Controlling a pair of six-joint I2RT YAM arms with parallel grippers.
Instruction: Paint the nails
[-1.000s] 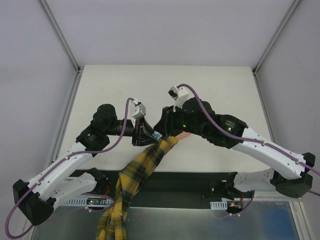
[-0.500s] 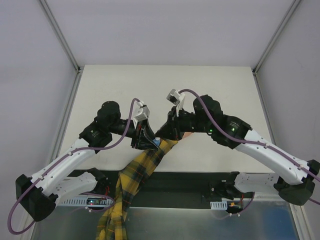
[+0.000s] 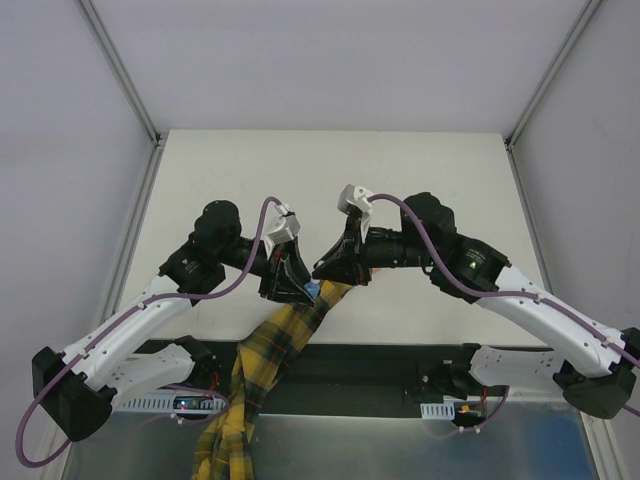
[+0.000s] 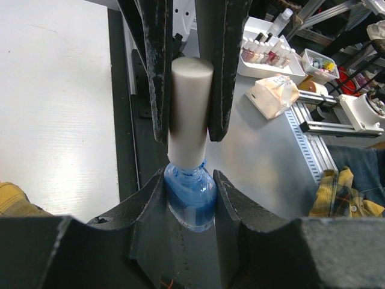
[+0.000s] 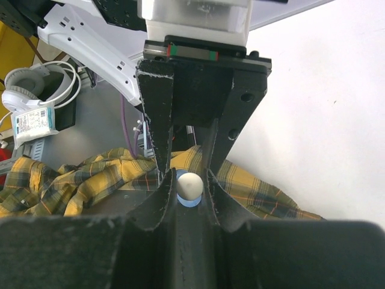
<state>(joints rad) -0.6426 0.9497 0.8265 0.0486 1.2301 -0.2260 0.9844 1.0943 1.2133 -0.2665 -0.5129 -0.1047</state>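
Though nails hidden, sleeve (image 3: 290, 335) runs diag., up-right.

No legible txt — white packet (image 5: 29, 126) label too blurred to read.

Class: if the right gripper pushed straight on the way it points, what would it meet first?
Probably the left gripper, head-on: it holds the blue bottle whose cap the right gripper clamps. Depth is unclear.
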